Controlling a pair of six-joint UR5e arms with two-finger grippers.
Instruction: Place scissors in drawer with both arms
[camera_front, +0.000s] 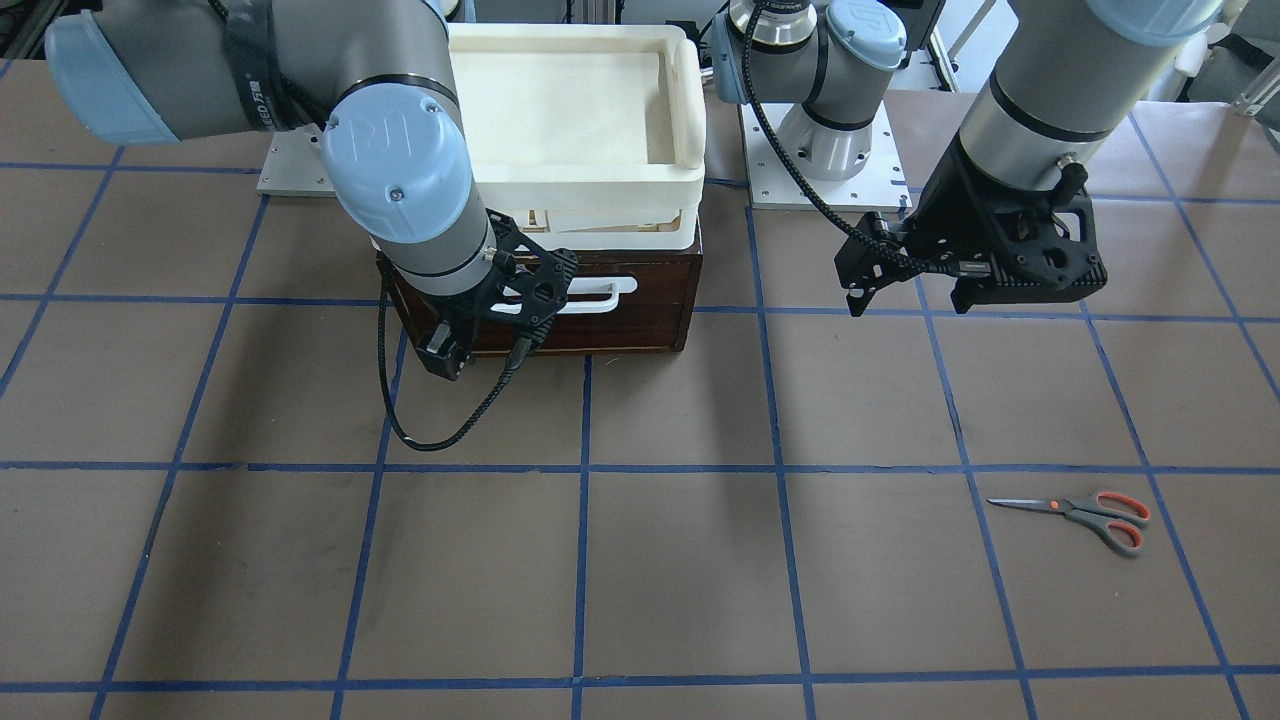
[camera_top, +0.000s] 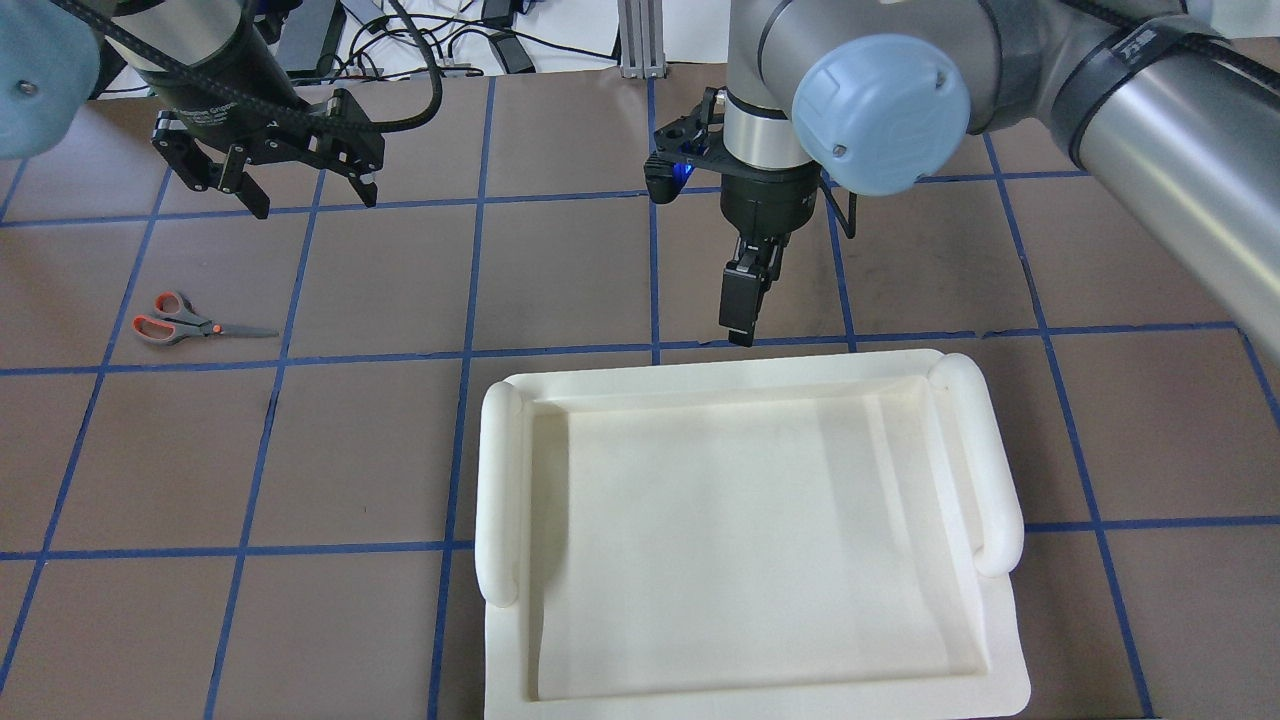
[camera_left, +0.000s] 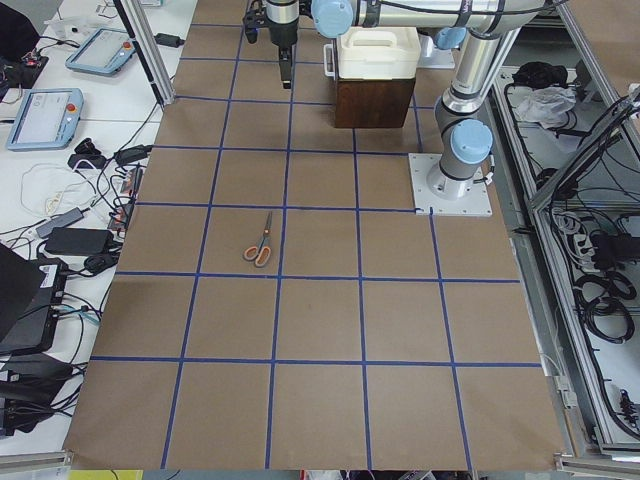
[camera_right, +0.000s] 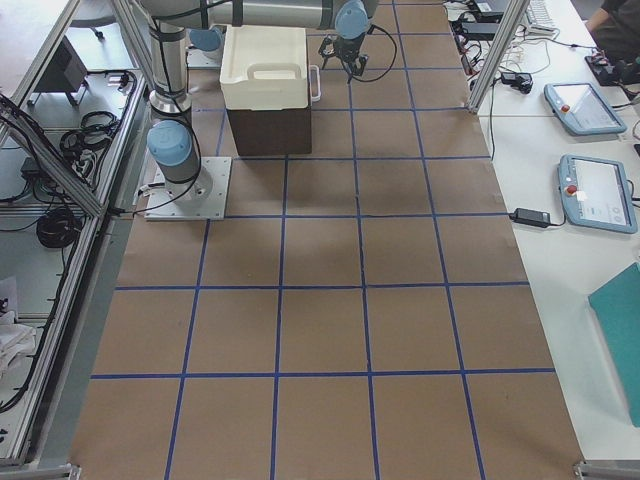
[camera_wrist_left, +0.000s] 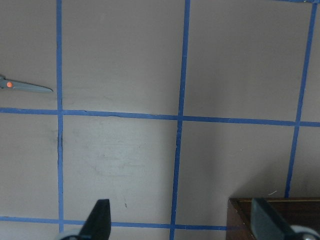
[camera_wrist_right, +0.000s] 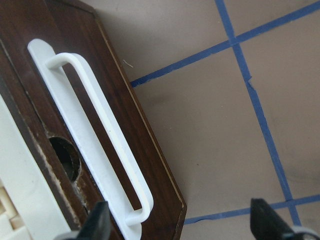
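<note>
Nothing is done yet. The drawer (camera_front: 620, 325) is shut, and the scissors (camera_front: 1085, 514) lie flat on the bench (camera_front: 640, 560), far out on the robot's left. The left gripper (camera_top: 315, 200), spread wide and empty, hangs well apart from them, nearer the robot. The right gripper (camera_top: 740, 325), likewise spread and empty, hovers just before the drawer's white handle (camera_front: 600, 293).
</note>
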